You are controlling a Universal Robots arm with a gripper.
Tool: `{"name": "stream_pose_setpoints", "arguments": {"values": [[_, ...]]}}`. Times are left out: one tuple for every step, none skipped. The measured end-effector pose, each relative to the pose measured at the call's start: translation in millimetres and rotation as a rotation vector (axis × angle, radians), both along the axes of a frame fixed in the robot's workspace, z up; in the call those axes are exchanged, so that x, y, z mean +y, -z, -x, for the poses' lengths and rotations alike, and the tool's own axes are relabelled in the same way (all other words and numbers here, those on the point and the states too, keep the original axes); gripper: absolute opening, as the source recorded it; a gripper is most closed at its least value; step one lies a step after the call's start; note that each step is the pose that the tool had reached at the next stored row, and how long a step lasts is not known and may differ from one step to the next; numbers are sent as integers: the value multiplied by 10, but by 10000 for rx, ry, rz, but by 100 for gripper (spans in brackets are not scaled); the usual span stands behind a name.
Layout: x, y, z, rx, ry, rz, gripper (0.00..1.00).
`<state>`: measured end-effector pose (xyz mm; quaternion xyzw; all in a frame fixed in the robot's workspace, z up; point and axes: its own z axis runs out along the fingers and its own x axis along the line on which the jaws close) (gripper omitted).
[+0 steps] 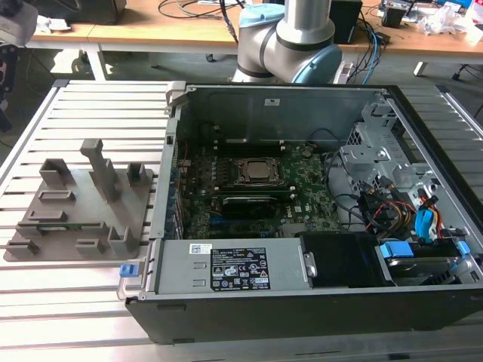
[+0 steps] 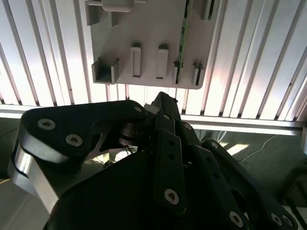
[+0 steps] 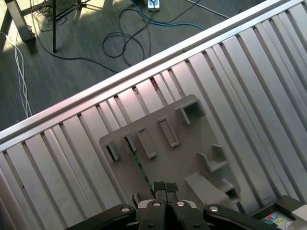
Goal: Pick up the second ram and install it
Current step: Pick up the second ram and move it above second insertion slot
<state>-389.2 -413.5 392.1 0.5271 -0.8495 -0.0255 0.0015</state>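
Observation:
The second ram (image 1: 64, 225) is a thin green stick standing on edge in a slot of the grey holder tray (image 1: 84, 207), at the exterior view's left of the open computer case. The ram (image 3: 139, 165) and the tray (image 3: 172, 153) lie well below my gripper (image 3: 164, 187) in the first wrist view. The gripper's two fingertips are pressed together with nothing between them, and they hang just off one end of the stick. In the second wrist view the ram (image 2: 182, 38) runs along one side of the tray (image 2: 148, 33), beyond the black gripper linkage.
The open case (image 1: 302, 294) holds the green motherboard (image 1: 306, 192) with its CPU socket (image 1: 256, 172), a power supply (image 1: 226, 265) and drive cables (image 1: 411, 215). The arm's base (image 1: 290, 38) stands behind the case. Both case and tray rest on a slatted metal table (image 1: 98, 102). Cables (image 3: 129, 33) lie on the floor.

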Motion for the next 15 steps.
{"name": "stream_pose_setpoints", "arguments": {"values": [[0, 0, 0, 1, -83, 0, 11], [0, 0, 0, 0, -147, 0, 11], [0, 0, 0, 0, -235, 0, 11], [0, 0, 0, 0, -313, 0, 11], [0, 0, 0, 0, -455, 1, 11], [0, 0, 0, 0, -608, 0, 11], [0, 0, 0, 0, -723, -1, 11], [0, 0, 0, 0, -792, 0, 11], [0, 0, -1, 1, -855, 0, 11], [0, 0, 0, 0, -988, 0, 11], [0, 0, 0, 0, -1105, 0, 11], [0, 0, 0, 0, -1279, 0, 11], [0, 0, 0, 0, -1456, 0, 11], [0, 0, 0, 0, -1549, 0, 11], [0, 0, 0, 0, -1617, 0, 11]]}}
